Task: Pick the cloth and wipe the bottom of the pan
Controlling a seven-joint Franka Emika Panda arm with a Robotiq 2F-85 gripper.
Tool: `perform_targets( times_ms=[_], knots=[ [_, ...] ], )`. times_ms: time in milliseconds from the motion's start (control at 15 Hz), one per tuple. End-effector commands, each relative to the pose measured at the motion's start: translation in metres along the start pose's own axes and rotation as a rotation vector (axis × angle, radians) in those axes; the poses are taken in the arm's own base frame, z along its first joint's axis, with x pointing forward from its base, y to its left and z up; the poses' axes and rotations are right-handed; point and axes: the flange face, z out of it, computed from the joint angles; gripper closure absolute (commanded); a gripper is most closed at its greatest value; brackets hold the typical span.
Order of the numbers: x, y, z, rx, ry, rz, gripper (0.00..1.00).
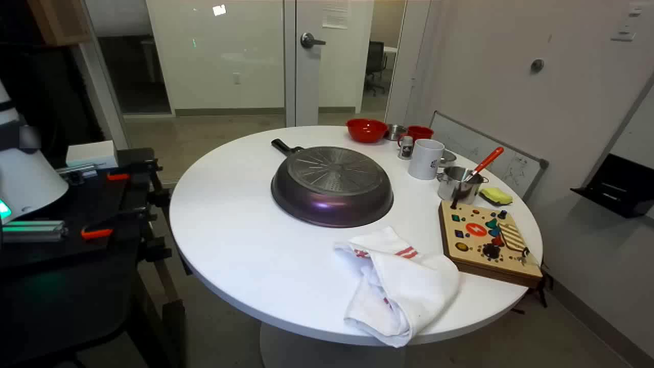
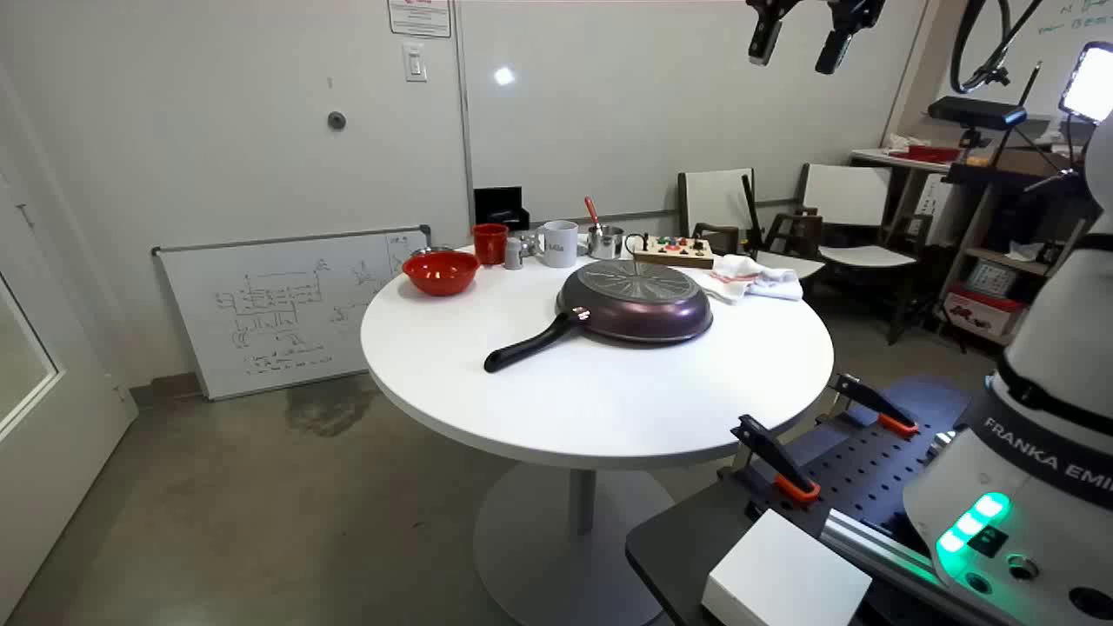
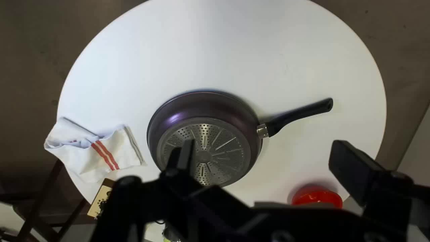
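White cloth [image 1: 416, 286]: crumpled on bench [image 1: 230, 245], near right of the pan [image 1: 334, 171] in an exterior view.
Pan: upturned, handle [image 1: 281, 147] pointing far left, same view.
Claw [image 2: 795, 59]: above bench, jaws wide apart.

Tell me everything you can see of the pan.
The pan is round, dark purplish and glossy, apparently metal, lying upside down on the white table, its inside hidden. Its grey base carries radiating grooves and dots; a silvery collar joins the black handle. Only the table appears to touch it; the cloth lies apart.
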Motion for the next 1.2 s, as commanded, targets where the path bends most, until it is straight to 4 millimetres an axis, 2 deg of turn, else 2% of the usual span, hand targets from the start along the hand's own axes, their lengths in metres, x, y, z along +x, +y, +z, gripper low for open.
perform_targets(
  times_ms=[0, 533, 667, 800, 933, 1067, 1133],
  knots=[
    [0.0, 0.0, -0.001, 0.0, -0.001, 0.0, 0.0],
    [0.001, 0.0, 0.0, -0.014, 0.005, -0.012, 0.0],
    [0.004, 0.009, 0.008, -0.075, 0.057, -0.038, 0.0],
    [0.013, 0.025, 0.02, -0.157, 0.116, -0.072, 0.0],
    [0.029, 0.044, 0.04, -0.206, 0.175, -0.083, 0.0],
    [0.052, 0.064, 0.056, -0.204, 0.235, -0.04, 0.0],
    [0.061, 0.084, 0.074, -0.162, 0.239, 0.045, 0.0]
  ],
)
